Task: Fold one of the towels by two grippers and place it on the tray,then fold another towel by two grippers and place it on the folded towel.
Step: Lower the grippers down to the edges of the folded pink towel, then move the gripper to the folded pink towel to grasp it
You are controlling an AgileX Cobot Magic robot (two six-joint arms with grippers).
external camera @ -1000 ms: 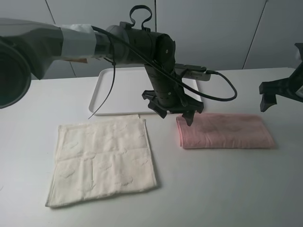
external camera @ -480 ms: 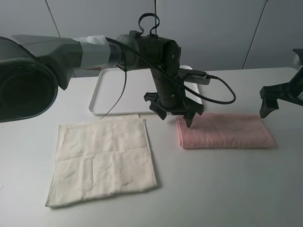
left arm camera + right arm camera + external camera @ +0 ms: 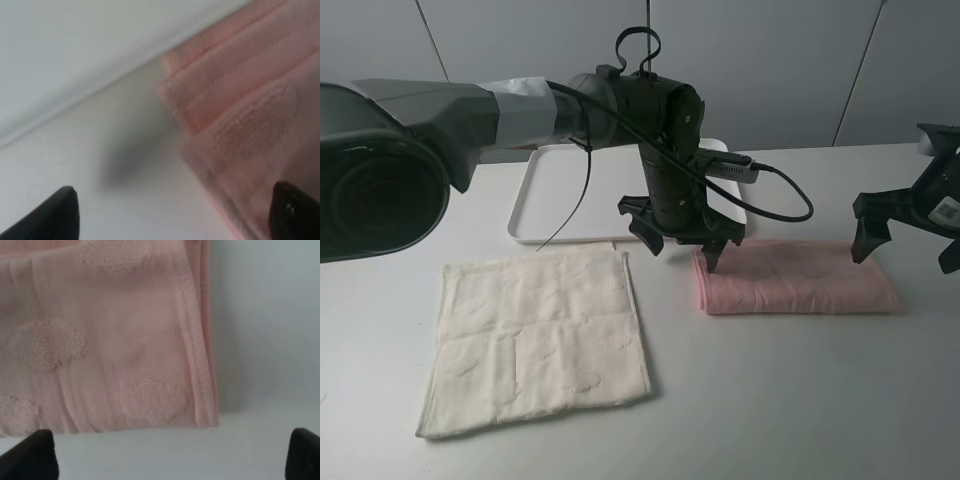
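Note:
The pale pink towel [image 3: 795, 277] lies folded into a long strip on the table, right of centre. My left gripper [image 3: 682, 246] hangs open at its left end, one fingertip over the towel's corner and the other over bare table. In the left wrist view the pink towel [image 3: 240, 115] has stacked folded edges, and the left gripper [image 3: 175, 220] is empty. My right gripper [image 3: 905, 248] stands open above the strip's right end. The right wrist view has that pink towel end [image 3: 110, 340] ahead of the empty right gripper [image 3: 167, 460]. The cream-white towel [image 3: 535, 335] lies flat at the front left. The white tray [image 3: 550, 190] sits behind it.
The left arm's black cable [image 3: 780, 200] loops out over the table behind the pink towel. The tray's rim [image 3: 75, 107] runs close to the towel's left end in the left wrist view. Grey wall panels stand behind the table.
My right gripper has come in leftward and down to the pink towel's right end. The left gripper has shifted slightly at the left end. Both towels lie as before.

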